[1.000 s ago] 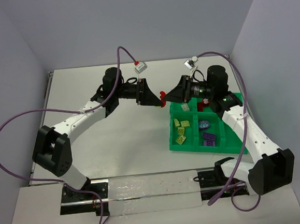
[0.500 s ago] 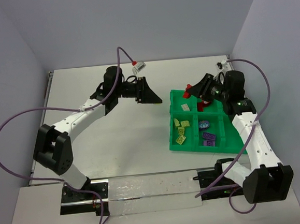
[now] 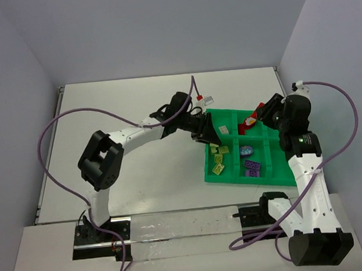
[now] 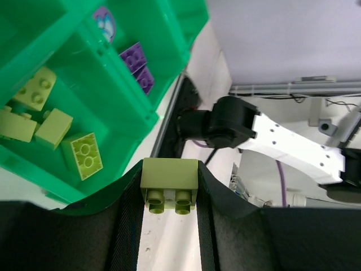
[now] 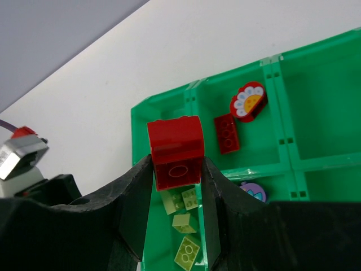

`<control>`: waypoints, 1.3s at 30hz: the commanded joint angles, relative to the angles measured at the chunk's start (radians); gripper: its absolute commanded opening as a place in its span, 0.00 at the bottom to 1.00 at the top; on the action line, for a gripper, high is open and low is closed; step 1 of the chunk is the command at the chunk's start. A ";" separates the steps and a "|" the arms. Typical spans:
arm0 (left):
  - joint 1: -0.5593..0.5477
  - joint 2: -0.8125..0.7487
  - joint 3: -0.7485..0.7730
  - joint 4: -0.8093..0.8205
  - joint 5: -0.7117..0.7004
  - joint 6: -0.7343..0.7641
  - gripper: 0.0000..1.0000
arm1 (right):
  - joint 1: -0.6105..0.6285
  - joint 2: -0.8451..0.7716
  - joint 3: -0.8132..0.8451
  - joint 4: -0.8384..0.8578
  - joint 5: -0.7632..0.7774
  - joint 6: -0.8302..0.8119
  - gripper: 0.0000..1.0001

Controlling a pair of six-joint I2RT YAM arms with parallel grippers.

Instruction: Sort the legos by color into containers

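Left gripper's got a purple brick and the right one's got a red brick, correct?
Not quite. The left wrist view shows the left gripper holding a pale yellow-green brick, not a purple one. The right gripper does hold a red brick.
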 commanded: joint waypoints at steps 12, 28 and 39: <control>-0.049 0.047 0.153 -0.173 -0.115 0.110 0.97 | -0.012 0.000 0.025 -0.004 0.041 -0.023 0.00; 0.081 -0.257 0.116 -0.519 -0.766 0.235 0.97 | -0.094 0.169 -0.040 0.155 0.059 0.033 0.00; 0.168 -0.372 -0.047 -0.490 -0.792 0.189 0.96 | -0.074 0.392 -0.025 0.343 0.047 0.080 0.11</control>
